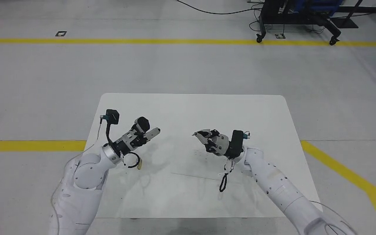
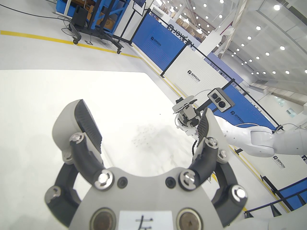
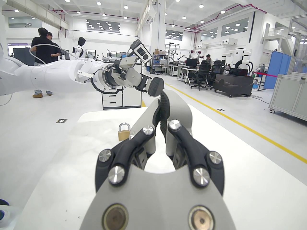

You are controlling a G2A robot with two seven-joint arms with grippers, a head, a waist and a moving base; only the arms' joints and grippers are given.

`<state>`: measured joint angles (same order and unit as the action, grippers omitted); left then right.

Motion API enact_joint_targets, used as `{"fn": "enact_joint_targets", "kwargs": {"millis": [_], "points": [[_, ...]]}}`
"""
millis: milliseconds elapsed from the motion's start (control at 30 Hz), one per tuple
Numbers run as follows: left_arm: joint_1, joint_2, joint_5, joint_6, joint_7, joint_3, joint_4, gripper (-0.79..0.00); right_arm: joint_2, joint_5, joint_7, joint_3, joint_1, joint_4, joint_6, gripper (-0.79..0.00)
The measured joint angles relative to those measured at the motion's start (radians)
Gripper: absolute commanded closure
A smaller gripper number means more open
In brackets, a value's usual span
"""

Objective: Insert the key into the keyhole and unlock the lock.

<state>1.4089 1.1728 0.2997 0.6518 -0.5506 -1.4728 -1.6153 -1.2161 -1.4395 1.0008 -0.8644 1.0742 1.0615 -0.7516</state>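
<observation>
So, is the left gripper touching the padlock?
Apart. The right wrist view shows the left gripper up in the air, with a clear gap down to the padlock resting on the table.

In the right wrist view, the padlock [image 3: 123,135] left of centre has its lower right corner hidden behind the right end effector [image 3: 163,96], and whether anything thin sits between those pressed-together pads is too small to tell.
</observation>
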Motion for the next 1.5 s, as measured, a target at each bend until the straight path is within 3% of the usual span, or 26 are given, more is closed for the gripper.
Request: {"fn": "enact_joint_targets", "kwargs": {"millis": [733, 933, 1200, 1500], "points": [[0.000, 0.000, 0.000, 0.000, 0.000, 0.000, 0.000, -0.785, -0.001, 0.005, -0.002, 0.000, 0.004, 0.003, -0.004, 0.000], [0.000, 0.000, 0.000, 0.000, 0.000, 0.000, 0.000, -0.785, -0.029, 0.283, -0.123, 0.023, 0.022, -0.014, -0.158, 0.000], [0.000, 0.000, 0.000, 0.000, 0.000, 0.000, 0.000, -0.785, -0.068, 0.611, -0.251, 0.050, 0.006, -0.054, -0.247, 0.000], [0.020, 0.000, -0.031, 0.011, 0.074, -0.011, -0.009, -0.785, -0.069, 0.626, -0.265, 0.051, 0.003, -0.057, -0.246, 0.000]]}}
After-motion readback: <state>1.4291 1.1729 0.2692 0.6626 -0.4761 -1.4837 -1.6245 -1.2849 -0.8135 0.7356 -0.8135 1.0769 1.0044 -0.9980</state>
